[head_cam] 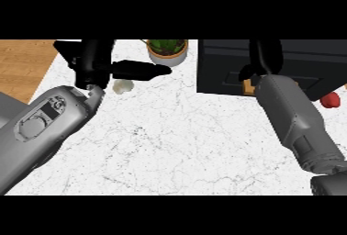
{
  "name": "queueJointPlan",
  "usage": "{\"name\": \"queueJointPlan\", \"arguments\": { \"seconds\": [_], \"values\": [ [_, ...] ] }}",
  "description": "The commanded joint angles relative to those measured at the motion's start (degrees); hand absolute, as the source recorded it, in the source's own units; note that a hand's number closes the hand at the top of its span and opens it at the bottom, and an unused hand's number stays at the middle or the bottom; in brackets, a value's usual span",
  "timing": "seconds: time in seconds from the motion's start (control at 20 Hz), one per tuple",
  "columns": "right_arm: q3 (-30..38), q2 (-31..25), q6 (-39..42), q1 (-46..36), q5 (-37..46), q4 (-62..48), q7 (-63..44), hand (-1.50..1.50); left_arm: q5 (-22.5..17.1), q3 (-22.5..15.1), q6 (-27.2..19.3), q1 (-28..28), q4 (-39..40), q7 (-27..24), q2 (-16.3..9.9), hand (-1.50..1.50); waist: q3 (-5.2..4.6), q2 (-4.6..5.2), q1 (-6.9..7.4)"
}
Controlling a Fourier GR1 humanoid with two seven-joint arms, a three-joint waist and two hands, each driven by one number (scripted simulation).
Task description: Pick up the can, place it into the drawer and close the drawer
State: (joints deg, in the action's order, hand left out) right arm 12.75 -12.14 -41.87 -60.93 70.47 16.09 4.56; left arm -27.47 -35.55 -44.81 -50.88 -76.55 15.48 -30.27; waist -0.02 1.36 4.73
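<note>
A dark drawer unit (224,64) fills the counter's back right. My right hand (265,55) reaches over it from the forearm that comes up along the right side. Just below that hand, at the unit's front edge, a small tan patch (249,86) shows; I cannot tell whether it is the can. No can is plainly visible anywhere else. My left hand (129,69) is held at the back left, open, with straight fingers pointing right and nothing in it.
A potted plant (166,49) stands at the back centre. A small white object (122,86) lies under the left hand. A red object (330,100) sits at the right edge. White marble counter (183,147) spreads between the forearms; wooden floor (24,64) lies beyond its left edge.
</note>
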Motion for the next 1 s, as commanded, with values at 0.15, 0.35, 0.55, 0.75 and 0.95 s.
{"name": "queueJointPlan", "arguments": {
  "seconds": [0.15,0.35,0.55,0.75,0.95],
  "values": [
    [2.96,-0.81,2.55,-6.18,-3.09,-2.61,3.88,-1.50,0.09,1.29,1.83,2.47,-2.61,-0.21,-1.15,-1.50,0.20,0.48,0.98],
    [8.27,1.24,2.31,-6.18,-9.98,0.03,10.33,-1.50,-0.14,1.99,2.48,5.95,-3.92,-2.00,-2.31,-1.50,0.28,0.33,1.45],
    [12.75,3.85,3.99,-6.55,-15.39,0.36,13.88,-1.50,0.76,1.68,1.81,6.33,-3.42,-2.40,-1.19,-1.50,0.31,0.35,0.69],
    [16.64,5.25,6.97,-7.18,-20.46,1.29,18.80,-1.50,1.01,2.69,1.78,8.60,-2.60,-3.88,-1.24,-1.50,0.20,0.00,-0.55],
    [21.83,6.07,10.89,-8.62,-26.63,1.81,20.53,-1.50,1.45,2.59,0.82,9.59,-4.33,-3.50,-0.63,-1.50,0.22,-0.42,-0.77]
  ]
}}
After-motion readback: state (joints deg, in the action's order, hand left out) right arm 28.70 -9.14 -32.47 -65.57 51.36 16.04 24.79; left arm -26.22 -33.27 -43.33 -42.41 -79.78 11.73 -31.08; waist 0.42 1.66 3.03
